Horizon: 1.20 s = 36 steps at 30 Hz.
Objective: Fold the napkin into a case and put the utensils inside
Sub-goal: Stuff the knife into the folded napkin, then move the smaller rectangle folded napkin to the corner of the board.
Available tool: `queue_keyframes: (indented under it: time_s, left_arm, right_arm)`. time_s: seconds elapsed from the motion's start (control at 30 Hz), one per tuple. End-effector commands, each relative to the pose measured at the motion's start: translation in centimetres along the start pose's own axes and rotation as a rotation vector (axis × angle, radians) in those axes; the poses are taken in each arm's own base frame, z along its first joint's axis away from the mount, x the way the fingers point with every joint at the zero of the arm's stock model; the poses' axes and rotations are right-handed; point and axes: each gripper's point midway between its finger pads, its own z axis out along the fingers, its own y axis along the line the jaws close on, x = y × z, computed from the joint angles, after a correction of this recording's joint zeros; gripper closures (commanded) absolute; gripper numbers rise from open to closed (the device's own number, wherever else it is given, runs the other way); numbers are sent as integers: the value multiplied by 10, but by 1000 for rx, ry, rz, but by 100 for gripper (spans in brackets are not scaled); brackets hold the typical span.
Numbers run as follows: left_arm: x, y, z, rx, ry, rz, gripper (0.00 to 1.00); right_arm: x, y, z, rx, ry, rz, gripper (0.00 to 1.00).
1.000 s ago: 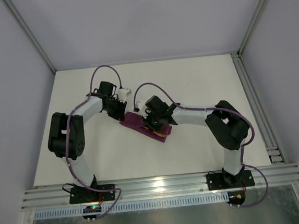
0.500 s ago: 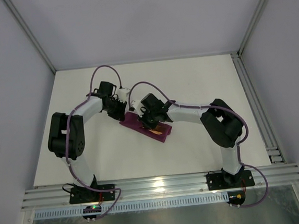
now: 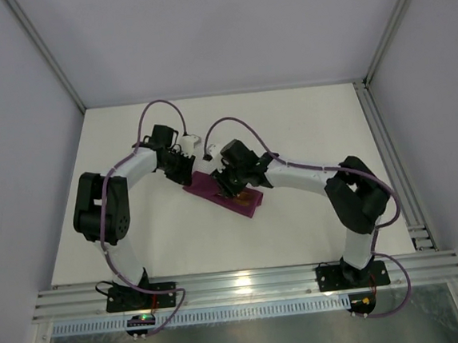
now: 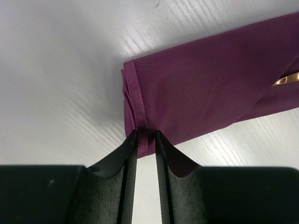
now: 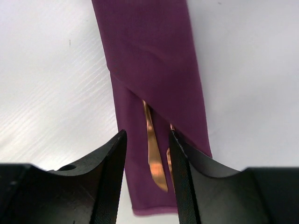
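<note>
The plum-purple napkin lies folded into a narrow flat case point(image 3: 215, 195) near the middle of the white surface point(image 3: 306, 133), set at a slant between the two arms, with its left end farther back than its right end. The left fingers point(image 4: 114, 170) are nearly closed and rest over the hemmed corner of the case point(image 4: 201, 88) at its left end; a sliver of the purple cloth shows in the slim gap between them, and the stitched hem runs up from there along the short edge. The right fingers point(image 5: 110, 168) stand apart above the other end of the case point(image 5: 149, 60) and grip nothing; the cloth shows in the gap between them. There a diagonal fold crosses the case, and the utensils point(image 5: 152, 154) stick out from under it: one thin copper-coloured metal piece lies in plain view on the lower layer of cloth, pointing toward the open end, and a second shows just beside it, partly hidden by one finger. Which is the fork and which the knife cannot be told. From the left wrist view, only a small copper-coloured tip point(image 4: 285, 80) shows at the far edge of the cloth.
</note>
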Motion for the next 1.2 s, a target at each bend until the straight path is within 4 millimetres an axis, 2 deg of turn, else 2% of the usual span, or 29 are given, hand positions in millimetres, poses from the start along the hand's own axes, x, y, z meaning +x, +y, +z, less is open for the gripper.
queue_keyframes:
  time_s: [0.0, 0.03, 0.1, 0.13, 0.17, 0.2, 0.27, 0.3, 0.37, 0.4, 0.5, 0.57, 0.8, 0.97, 1.07, 1.1, 1.17]
  left_arm:
    - [-24, 2, -16, -13, -84, 40, 76]
    - [-23, 2, -17, -14, -82, 38, 76]
    - [-24, 2, -18, -19, -83, 40, 76]
    - [-22, 2, -19, -18, -80, 37, 76]
    - [-23, 1, -20, -18, -82, 38, 76]
    - [-23, 2, -20, -20, -82, 37, 76]
    - [-23, 2, -23, -21, -84, 34, 76]
    - [-22, 1, -24, -20, -83, 33, 76]
    - [-22, 1, -28, -25, -85, 32, 76]
    - [-21, 1, -29, -28, -87, 34, 75]
    - [-16, 0, -33, -35, -86, 38, 75]
    - [-16, 0, -37, -40, -92, 41, 75]
    - [-12, 2, -44, -44, -110, 32, 75]
    - [-10, 2, -44, -41, -113, 31, 75]
    - [-10, 3, -46, -38, -120, 27, 75]
    - [-10, 3, -47, -38, -122, 25, 75]
    - [-10, 6, -49, -40, -127, 17, 75]
  right_arm:
    - [-36, -13, -59, 128, -165, 186, 54]
    - [-25, -20, -73, 156, -170, 243, 54]
    - [-8, -23, -83, 168, -177, 404, 53]
    - [13, -29, -90, 183, -170, 469, 54]
    - [24, -32, -92, 193, -167, 520, 54]
    - [53, -32, -88, 212, -125, 607, 54]
    - [68, -44, -93, 233, -152, 707, 53]
    - [91, -42, -88, 233, -124, 782, 53]
    - [91, -44, -86, 186, -172, 838, 53]
    - [101, -43, -83, 189, -164, 856, 53]
    - [85, -41, -78, 128, -252, 860, 52]
    - [84, -35, -74, 84, -248, 866, 53]
    - [97, -36, -59, 84, -249, 937, 53]
    - [96, -35, -47, 58, -245, 961, 53]
    - [92, -35, -41, 38, -256, 963, 60]
    - [90, -34, -40, 29, -257, 966, 69]
    - [91, -35, -38, 29, -253, 973, 76]
